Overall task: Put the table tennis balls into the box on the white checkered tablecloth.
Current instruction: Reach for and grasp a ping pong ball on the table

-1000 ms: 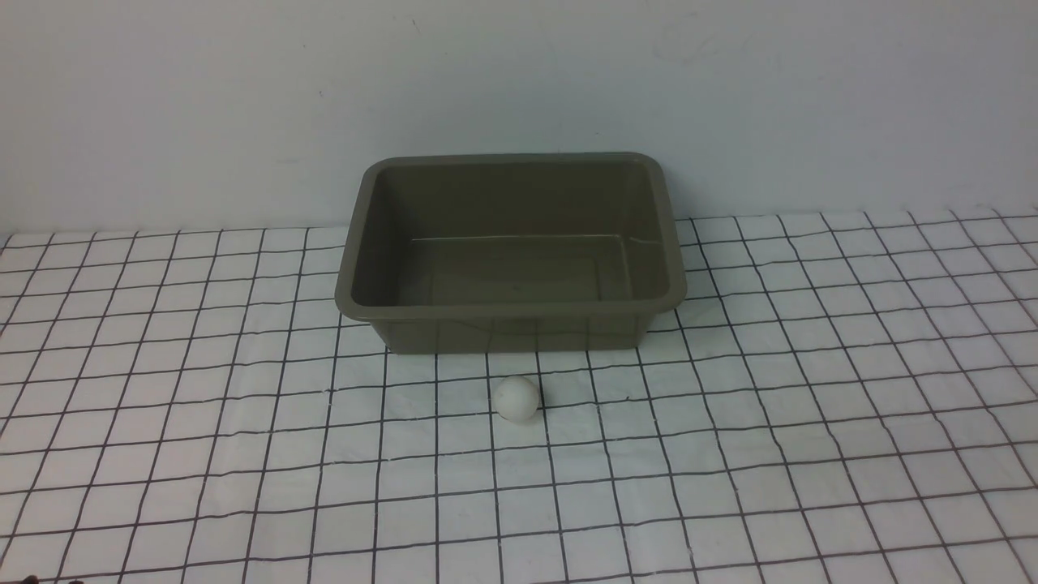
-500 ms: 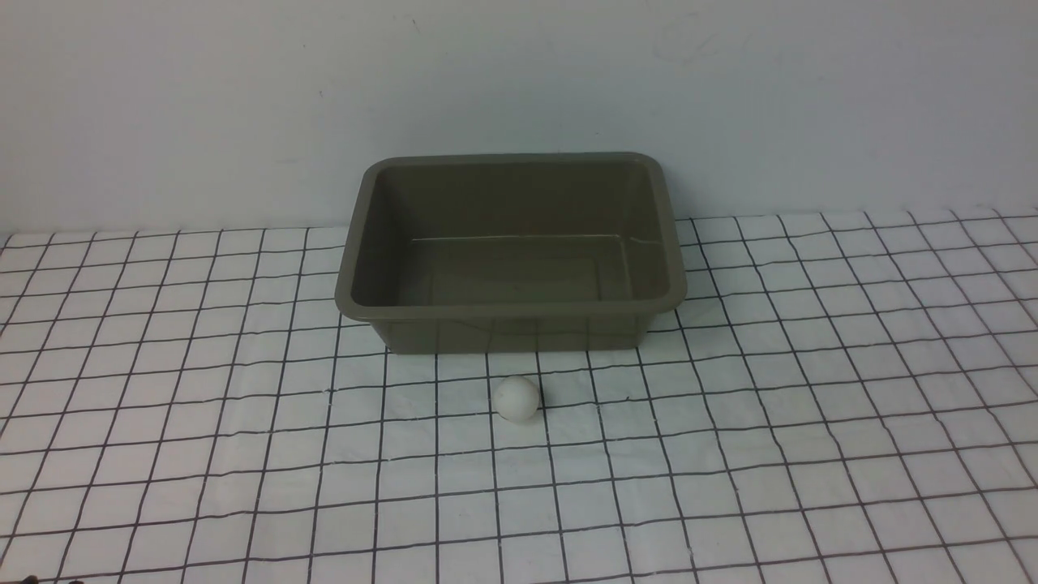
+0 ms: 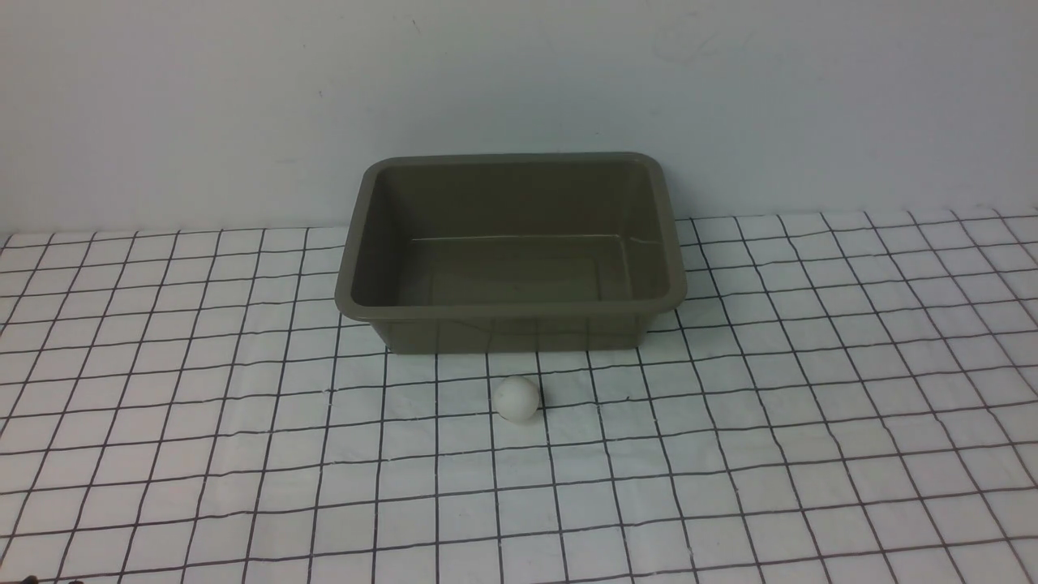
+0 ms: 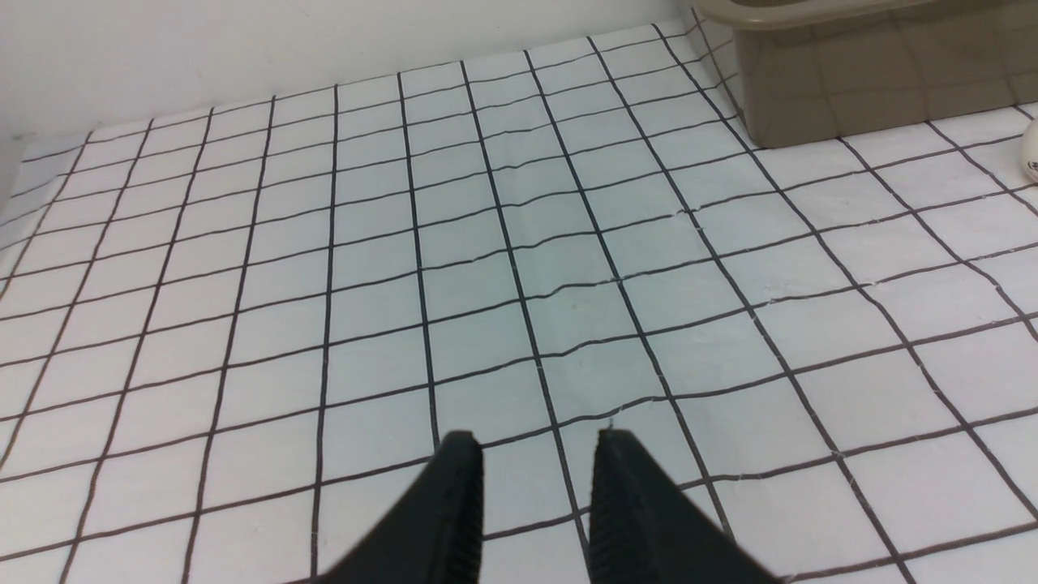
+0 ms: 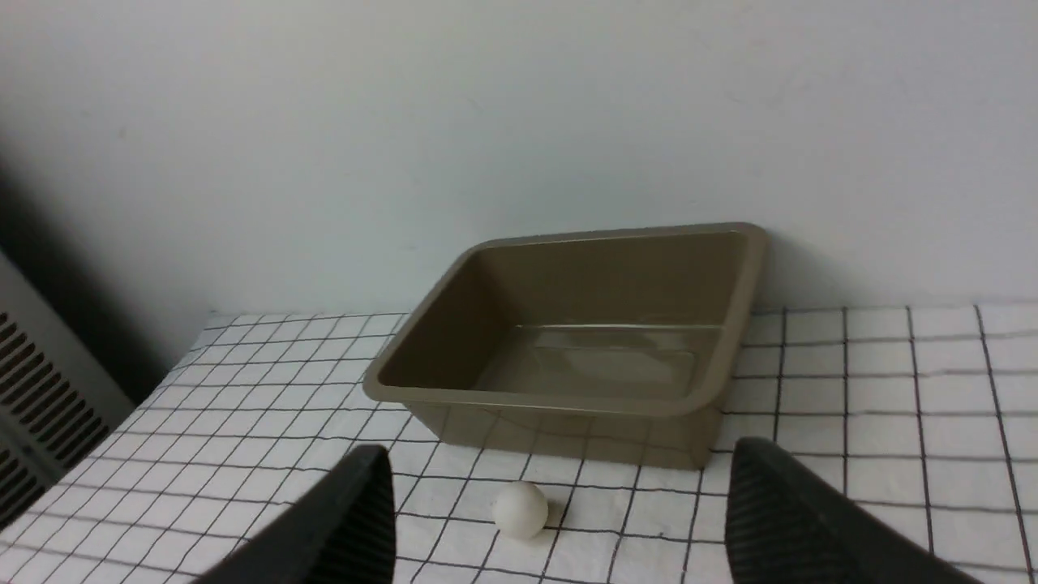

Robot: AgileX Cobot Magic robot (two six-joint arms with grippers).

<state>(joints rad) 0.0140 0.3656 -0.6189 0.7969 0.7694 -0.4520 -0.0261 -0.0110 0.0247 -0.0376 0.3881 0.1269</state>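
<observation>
I've got the white ball [image 3: 516, 397] sitting on the checkered tablecloth [image 3: 203, 422]. It is just in front of the box's near wall, roughly midway along it and not touching it. The box [image 3: 511, 311] stands upright close to the back wall [image 3: 162, 97], open side up, and I see nothing inside it. Neither arm shows in the front view.

On the right wrist camera the right claw [image 5: 558, 446] is spread wide open, with its dark fingers [image 5: 357, 519] far apart and gripping nothing. The ball [image 5: 521, 509] shows out ahead between them, resting on the cloth, with the box [image 5: 551, 399] right behind it.

On the left wrist camera the left claw [image 4: 531, 442] sits over the cloth, parted by a narrow gap. It is open and empty, and I can see grid lines through the gap. A corner of the box [image 4: 851, 89] and a sliver of the ball [image 4: 1031, 150] show at that view's edge, well apart from this claw.
</observation>
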